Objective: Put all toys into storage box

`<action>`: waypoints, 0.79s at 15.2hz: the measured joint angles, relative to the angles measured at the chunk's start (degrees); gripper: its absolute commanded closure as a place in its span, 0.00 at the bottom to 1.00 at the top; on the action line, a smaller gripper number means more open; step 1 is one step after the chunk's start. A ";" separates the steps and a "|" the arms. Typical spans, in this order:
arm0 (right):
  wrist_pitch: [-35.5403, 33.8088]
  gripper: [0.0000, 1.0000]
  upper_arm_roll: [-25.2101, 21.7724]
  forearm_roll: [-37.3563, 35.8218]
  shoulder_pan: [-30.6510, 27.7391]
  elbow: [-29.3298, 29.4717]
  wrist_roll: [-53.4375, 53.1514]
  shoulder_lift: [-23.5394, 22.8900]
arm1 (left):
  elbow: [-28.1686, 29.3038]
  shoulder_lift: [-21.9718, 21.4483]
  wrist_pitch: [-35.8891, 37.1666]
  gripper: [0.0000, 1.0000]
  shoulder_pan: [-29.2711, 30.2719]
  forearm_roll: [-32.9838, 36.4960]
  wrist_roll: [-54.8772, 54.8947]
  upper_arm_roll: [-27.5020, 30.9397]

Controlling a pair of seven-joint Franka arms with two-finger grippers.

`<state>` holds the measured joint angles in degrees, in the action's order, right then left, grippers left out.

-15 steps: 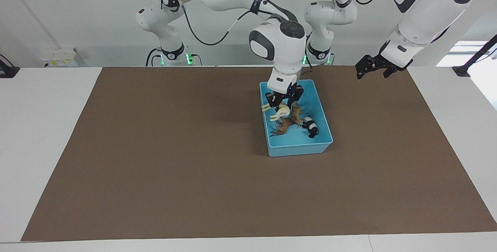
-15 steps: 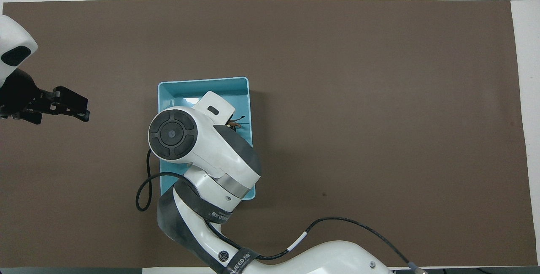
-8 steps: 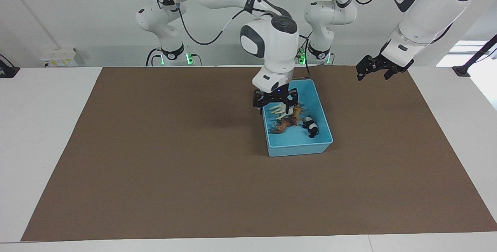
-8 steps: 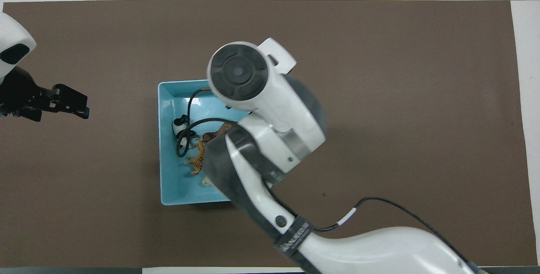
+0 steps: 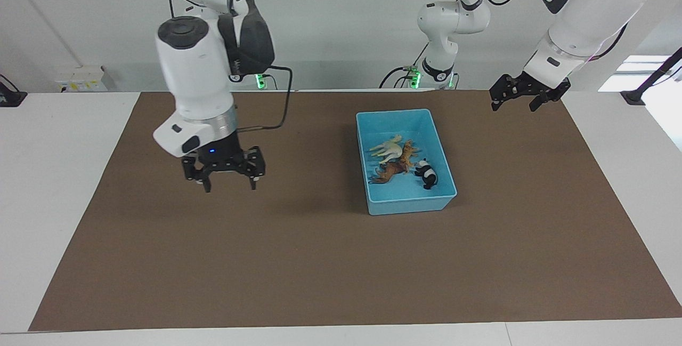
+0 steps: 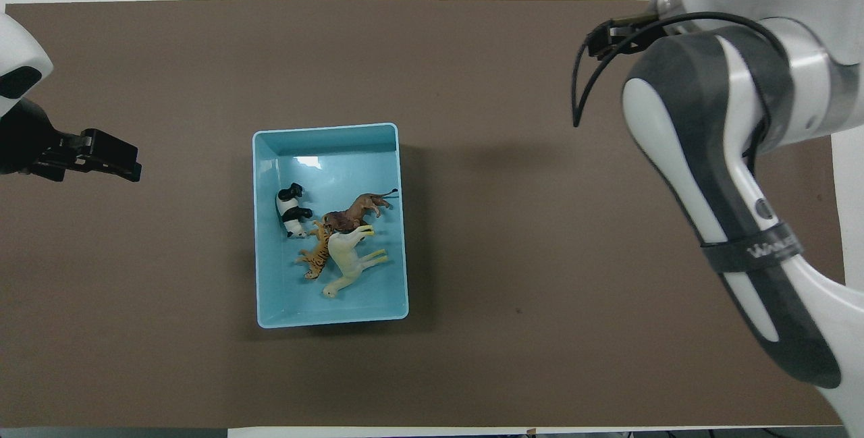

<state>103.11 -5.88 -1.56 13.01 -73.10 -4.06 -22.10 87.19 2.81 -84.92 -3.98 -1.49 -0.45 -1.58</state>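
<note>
The light blue storage box (image 5: 410, 206) stands on the brown mat, toward the left arm's end; it also shows in the overhead view (image 6: 264, 289). All the toys lie in it: the cream camel (image 5: 388, 149) (image 6: 351, 261), the orange-tan tiger (image 5: 408, 153) (image 6: 317, 259), the brown animal (image 5: 389, 171) (image 6: 356, 210) and the panda (image 5: 427, 174) (image 6: 290, 211). My right gripper (image 5: 229, 183) is open and empty, up over bare mat toward the right arm's end. My left gripper (image 5: 513, 102) is open and empty, waiting over the mat at the left arm's end.
The brown mat (image 5: 319, 260) covers most of the white table (image 5: 53, 175). In the overhead view the right arm (image 6: 729, 188) covers the mat's edge at its own end.
My right gripper let go of the cream camel in the box, rose and swung away toward the right arm's end of the table. The left arm has barely moved.
</note>
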 measured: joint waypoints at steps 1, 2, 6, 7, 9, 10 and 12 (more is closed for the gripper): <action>-2.64 0.00 -0.01 0.06 -2.16 -0.23 2.39 0.90 | -0.02 0.00 -1.94 0.00 0.22 0.00 0.17 0.00; -5.34 0.00 0.02 0.10 -4.28 -0.91 4.04 2.43 | -0.02 0.00 -3.35 0.00 0.37 0.00 0.31 0.00; -10.13 0.00 0.06 1.11 -11.58 -11.25 8.78 14.39 | -0.02 -0.01 -4.25 0.00 0.49 0.00 0.35 -0.09; -10.42 0.00 0.20 1.19 -12.91 -14.46 9.01 17.58 | -0.04 -0.08 -4.26 0.00 0.49 0.00 0.36 -0.13; -10.74 0.00 2.10 1.22 -16.02 -18.93 8.96 21.80 | -0.06 -0.84 -4.26 0.00 0.52 0.00 0.36 -0.12; -10.74 0.00 3.66 1.23 -17.67 -19.83 8.77 22.49 | -0.06 -1.23 -4.26 0.00 0.54 0.00 0.36 -0.11; -10.73 0.00 5.69 1.23 -19.49 -20.48 8.17 22.50 | 0.01 -1.70 -4.24 0.00 0.55 0.00 0.36 -0.11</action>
<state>92.38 -0.19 -0.34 -6.48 -93.58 4.11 0.39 87.20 1.11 -89.15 -3.43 -1.49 -0.09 -1.69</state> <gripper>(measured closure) 0.000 0.000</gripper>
